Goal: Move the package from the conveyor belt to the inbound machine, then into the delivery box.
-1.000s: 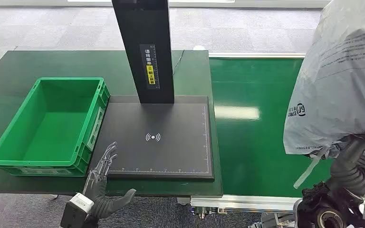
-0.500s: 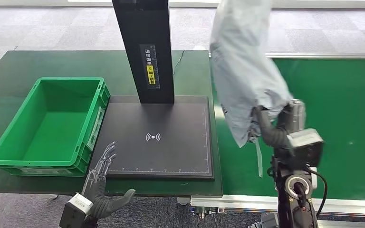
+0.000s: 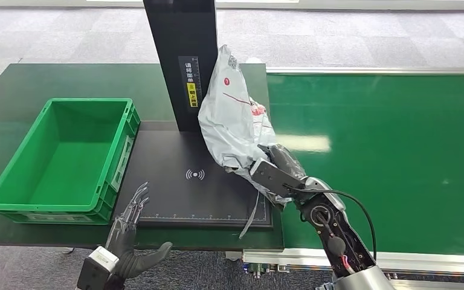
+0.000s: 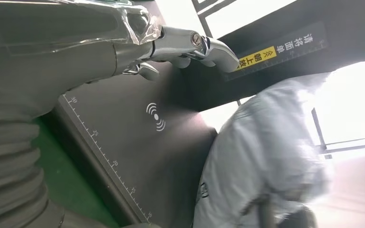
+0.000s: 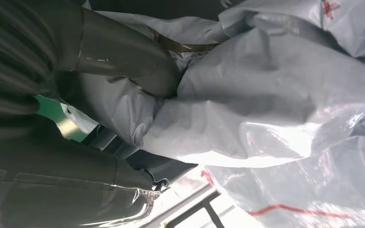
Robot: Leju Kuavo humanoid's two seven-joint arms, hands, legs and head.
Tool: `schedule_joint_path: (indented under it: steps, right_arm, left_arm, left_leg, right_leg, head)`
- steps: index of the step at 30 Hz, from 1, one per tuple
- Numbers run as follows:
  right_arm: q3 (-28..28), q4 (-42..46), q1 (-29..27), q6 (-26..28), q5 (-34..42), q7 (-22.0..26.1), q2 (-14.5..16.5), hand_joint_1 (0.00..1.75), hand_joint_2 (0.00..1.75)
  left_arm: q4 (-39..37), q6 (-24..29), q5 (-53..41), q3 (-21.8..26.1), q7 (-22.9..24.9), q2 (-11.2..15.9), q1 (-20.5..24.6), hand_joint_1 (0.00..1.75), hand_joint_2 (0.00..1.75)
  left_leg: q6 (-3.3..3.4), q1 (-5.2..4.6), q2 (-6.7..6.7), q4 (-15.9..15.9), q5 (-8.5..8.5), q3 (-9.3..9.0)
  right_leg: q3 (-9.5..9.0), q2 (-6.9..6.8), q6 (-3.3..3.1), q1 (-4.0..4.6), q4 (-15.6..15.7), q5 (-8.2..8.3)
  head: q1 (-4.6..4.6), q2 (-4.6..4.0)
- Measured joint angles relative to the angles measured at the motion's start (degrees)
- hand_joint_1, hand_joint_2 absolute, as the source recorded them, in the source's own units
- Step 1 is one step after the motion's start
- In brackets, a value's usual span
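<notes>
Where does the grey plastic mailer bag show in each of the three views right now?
Head view: the grey plastic mailer bag stands at picture centre, over the black scanner plate's right side, held by the right hand.
Left wrist view: lower right.
Right wrist view: across most of the frame.
Shared landmark, head and left wrist views: the plate's white wave symbol.

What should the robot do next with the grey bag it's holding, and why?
Probably lower the grey bag and let go. The right hand grips its bottom end, and the bag stands tilted over the right part of the black scanner pad, seemingly not lying flat yet. The left hand waits open at the pad's near left corner.
</notes>
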State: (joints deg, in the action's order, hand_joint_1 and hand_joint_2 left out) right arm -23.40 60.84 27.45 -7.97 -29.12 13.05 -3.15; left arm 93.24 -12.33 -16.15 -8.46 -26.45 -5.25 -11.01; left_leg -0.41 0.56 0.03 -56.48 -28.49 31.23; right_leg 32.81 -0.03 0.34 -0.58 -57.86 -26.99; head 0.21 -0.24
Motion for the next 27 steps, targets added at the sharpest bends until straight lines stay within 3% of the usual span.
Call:
schedule_joint_path:
  steps: [12, 21, 27]
  right_arm:
    - [-6.21, -5.26, 1.17, -6.45, 0.28, 0.92, -3.35, 1.75, 1.75]
    - [-9.54, -7.21, 2.16, -15.57, 8.42, 10.48, -4.55, 1.75, 1.75]
    - [-10.67, -8.05, 2.2, -14.48, 12.77, 15.02, -3.0, 1.75, 1.75]
  left_arm:
    - [-1.72, -1.0, 0.62, -0.66, 0.25, 0.93, 1.4, 0.0, 1.75]
    - [-3.32, -1.43, 1.53, -0.97, -0.38, 1.77, 3.14, 0.0, 1.75]
    - [-3.63, -1.03, 1.9, -0.98, -0.71, 1.86, 3.22, 0.0, 1.75]
  left_leg:
    - [0.0, 0.01, 0.0, 0.0, 0.0, -0.02]
    - [0.0, 0.01, 0.01, 0.0, 0.0, -0.02]
    - [-0.01, 0.02, 0.01, 0.0, 0.01, -0.02]
  right_leg:
    - [0.0, 0.0, 0.0, 0.02, 0.0, 0.0]
    - [0.0, 0.01, 0.0, 0.02, 0.0, 0.01]
    - [0.01, 0.02, -0.01, 0.03, -0.01, 0.01]
  head:
    - [0.01, 0.0]
    - [0.0, 0.0]
    - [0.0, 0.0]
